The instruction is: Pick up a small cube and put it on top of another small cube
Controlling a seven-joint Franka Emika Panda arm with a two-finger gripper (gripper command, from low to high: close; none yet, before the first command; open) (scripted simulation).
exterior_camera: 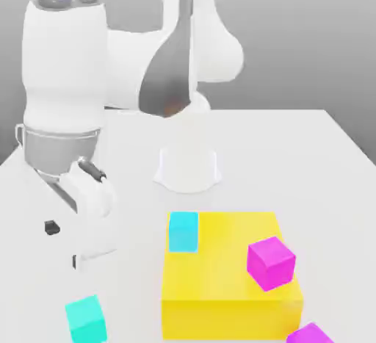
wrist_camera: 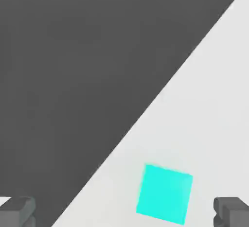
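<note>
The small cube (exterior_camera: 84, 319), plain turquoise-green, lies on the white table near the front on the exterior view's left. My gripper (exterior_camera: 64, 242) hangs above the table a little behind it, open, with nothing between its fingers. In the hand view the same small cube (wrist_camera: 164, 193) lies flat on the table between the two dark fingertips (wrist_camera: 17, 211) and closer to one of them, untouched, and my gripper (wrist_camera: 124, 214) stands wide. A slightly bluer cyan cube (exterior_camera: 183, 231) sits on the big yellow block (exterior_camera: 228, 283).
A magenta cube (exterior_camera: 271, 262) also rests on the yellow block, and another magenta cube (exterior_camera: 312, 333) lies at its front right corner. The arm's white base (exterior_camera: 188, 165) stands behind the block. In the hand view the table edge (wrist_camera: 146, 109) runs diagonally close to the cube.
</note>
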